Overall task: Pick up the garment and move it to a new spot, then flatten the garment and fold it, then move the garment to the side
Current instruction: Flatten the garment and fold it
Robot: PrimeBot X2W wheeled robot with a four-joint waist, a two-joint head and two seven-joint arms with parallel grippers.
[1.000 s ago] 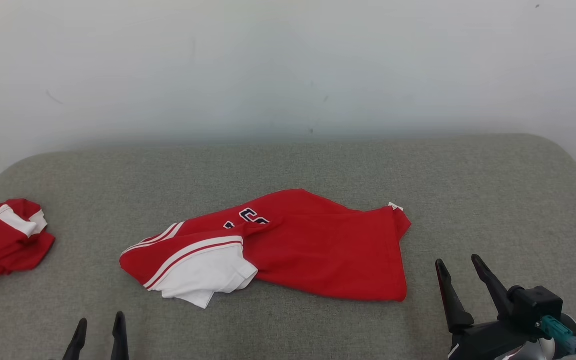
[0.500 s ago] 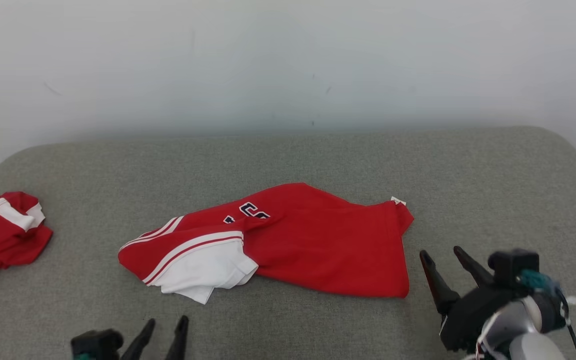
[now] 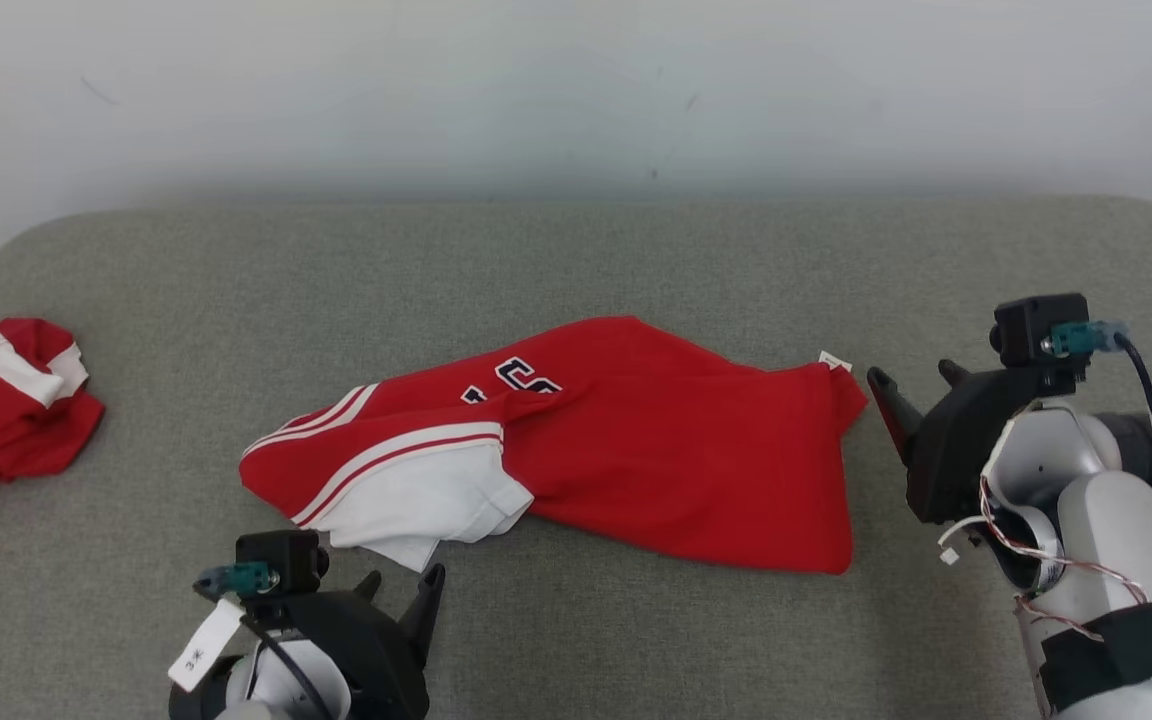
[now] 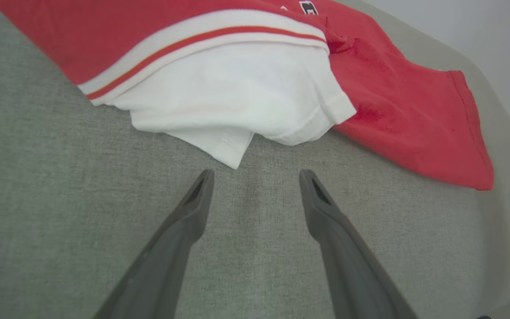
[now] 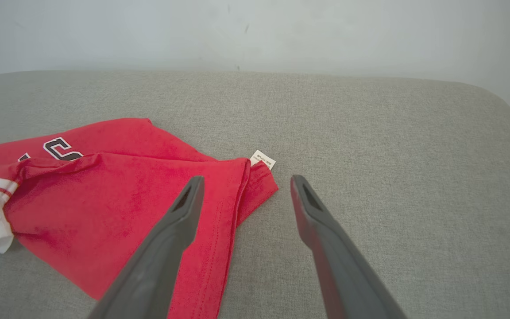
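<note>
Right now both sets of jaws stand wide apart and hold nothing. Your left gripper (image 4: 257, 177) sits low over the grey cushion (image 3: 636, 250), its tips just short of the white sleeve (image 4: 237, 97) at the near left of the garment (image 3: 656, 460). Your right gripper (image 5: 247, 181) hangs at the garment's far right corner, one finger over the red hem and the other over bare cushion, with the small white label (image 5: 263, 159) just beyond the tips.

The garment lies crumpled mid-cushion, partly doubled over itself, so the pick-up looks not yet begun.

Watch three things. If you close the left jaws on the sleeve's loose edge alone, you will likely lift one thin layer and the body will trail and twist. If the right jaws come down as they stand, they may pinch only the label or hem tip, which could slip free. Press too deep and the fingers may snag the cushion's weave. Also keep your new spot well apart from the second red garment (image 3: 6, 410) at the left edge.
</note>
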